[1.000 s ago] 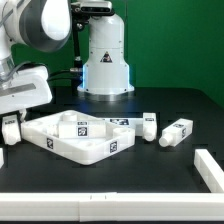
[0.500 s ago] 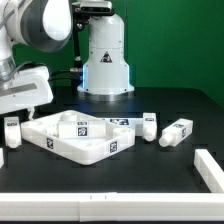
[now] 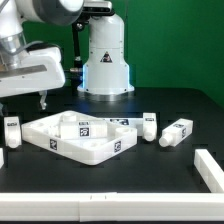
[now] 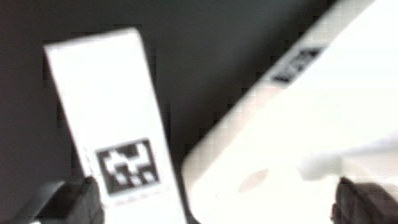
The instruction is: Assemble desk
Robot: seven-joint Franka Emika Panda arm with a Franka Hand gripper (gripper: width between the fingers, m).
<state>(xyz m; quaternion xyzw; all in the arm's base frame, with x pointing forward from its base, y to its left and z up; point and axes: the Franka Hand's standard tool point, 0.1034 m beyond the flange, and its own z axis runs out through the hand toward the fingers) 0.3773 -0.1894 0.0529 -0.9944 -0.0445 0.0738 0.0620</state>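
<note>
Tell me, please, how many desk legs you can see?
4 legs: one at the exterior view's left, one lying in the panel, two beyond the panel toward that view's right. Others may be hidden.

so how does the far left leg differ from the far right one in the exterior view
The far left leg lies pointing toward the camera; the far right leg lies at a slant. The left one sits close beside the panel; the right one lies farther from it. Both are short white blocks with black-and-white tags.
</note>
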